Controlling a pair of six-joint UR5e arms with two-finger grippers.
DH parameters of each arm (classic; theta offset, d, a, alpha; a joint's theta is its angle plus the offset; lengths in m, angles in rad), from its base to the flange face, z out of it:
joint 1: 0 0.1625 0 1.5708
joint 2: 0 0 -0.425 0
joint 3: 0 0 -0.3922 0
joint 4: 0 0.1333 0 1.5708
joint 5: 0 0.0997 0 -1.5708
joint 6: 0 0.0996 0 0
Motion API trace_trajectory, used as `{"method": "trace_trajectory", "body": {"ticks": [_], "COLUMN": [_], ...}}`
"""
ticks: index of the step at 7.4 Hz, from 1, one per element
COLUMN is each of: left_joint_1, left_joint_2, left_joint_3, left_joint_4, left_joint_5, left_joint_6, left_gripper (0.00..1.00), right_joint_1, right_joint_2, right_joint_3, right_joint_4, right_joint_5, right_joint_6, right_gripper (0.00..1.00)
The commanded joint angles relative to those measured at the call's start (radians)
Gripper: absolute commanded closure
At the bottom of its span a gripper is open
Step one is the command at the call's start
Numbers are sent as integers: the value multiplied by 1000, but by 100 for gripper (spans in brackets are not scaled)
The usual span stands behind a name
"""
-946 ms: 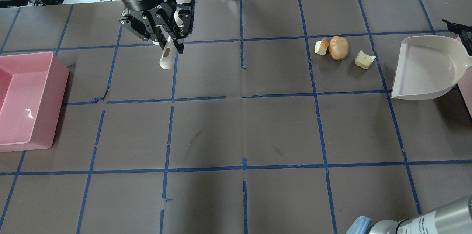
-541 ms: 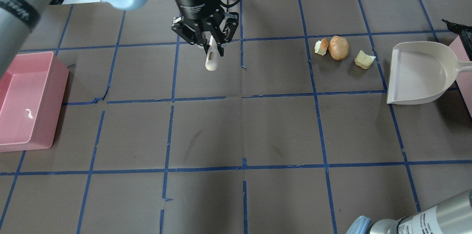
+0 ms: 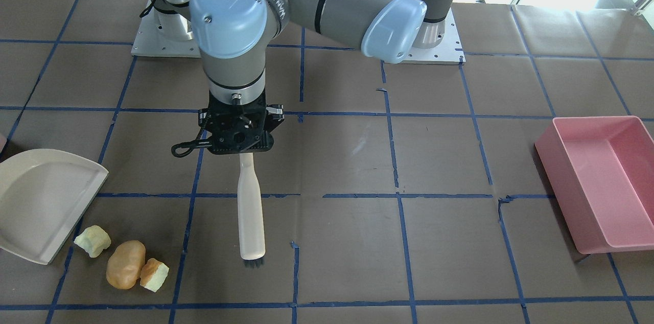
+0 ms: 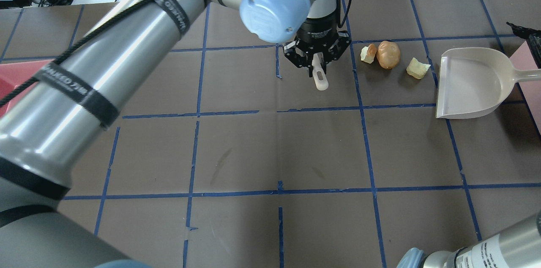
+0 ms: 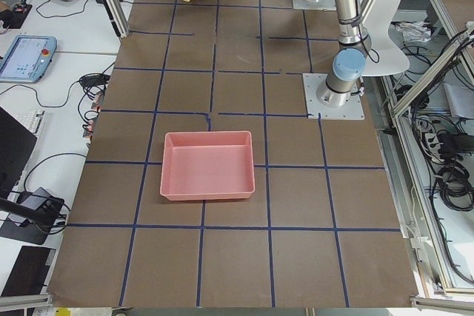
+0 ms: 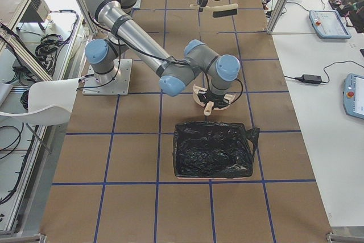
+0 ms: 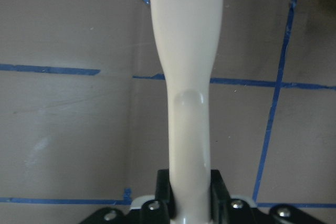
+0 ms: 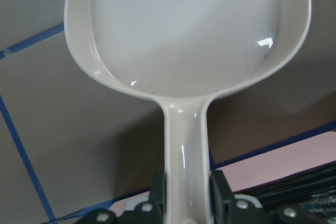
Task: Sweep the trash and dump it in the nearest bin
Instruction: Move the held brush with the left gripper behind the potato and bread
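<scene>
Trash [image 4: 389, 54] lies in a short row on the counter [image 4: 236, 149], in the robot's right half and toward the edge far from the robot. An orange-tan piece [image 3: 125, 264] is in the middle. A pale yellow-green chunk [image 3: 154, 275] touches it on the side toward the counter's middle, and a second chunk [image 3: 92, 240] lies a little apart on the side toward the right end. The dustpan [image 4: 473, 82] is just beside that second chunk with its open lip turned to the row, a narrow strip of counter showing between them. The right hand [image 8: 186, 195] is clamped on its handle, one finger on each side. The left hand [image 4: 318, 65] is closed around the handle of a cream brush [image 3: 251, 211], which points toward the far edge with dark bristles at its tip. It is near the row on the side opposite the dustpan and touches no piece. A pink bin [image 3: 605, 181] stands at the counter's left end, well apart from the trash. A bin lined with a black bag [image 6: 213, 149] stands at the right end, beyond the dustpan.
</scene>
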Motion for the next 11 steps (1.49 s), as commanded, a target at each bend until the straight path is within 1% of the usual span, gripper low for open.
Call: {"method": "trace_trajectory", "body": {"ticks": [1, 2, 3, 4, 5, 6, 7, 9, 11], "left_joint_1": [-51, -72, -97, -106, -109, -114, -119, -125, -123], "left_joint_2": [-136, -205, -277, -323, -361, -388, -389, -399, -408], "left_joint_3": [117, 154, 197, 247, 290, 309, 315, 320, 346], "left_joint_4": [15, 36, 96, 98, 100, 136, 155, 161, 159], "left_joint_5": [-3, -1, 2, 0, -4, -14, -17, -40, -40], "left_joint_6": [-111, -113, -151, -199, -289, -291, -250, -157, -129], "left_gripper": [100, 100, 100, 100, 100, 100, 100, 100, 100], "right_joint_1": [10, 10, 10, 14, 21, 24, 24, 24, 24], "right_joint_2": [9, 21, 23, 23, 26, 26, 27, 32, 50], "right_joint_3": [3, 2, 3, 4, 4, 4, 5, 7, 2], "right_joint_4": [-1, -1, -1, 1, -1, 1, 1, 1, -1], "right_joint_5": [19, 33, 38, 45, 54, 54, 56, 70, 70], "right_joint_6": [1, -2, -1, -2, -2, -2, -2, -2, -4], "right_gripper": [95, 95, 95, 95, 95, 95, 95, 95, 95]}}
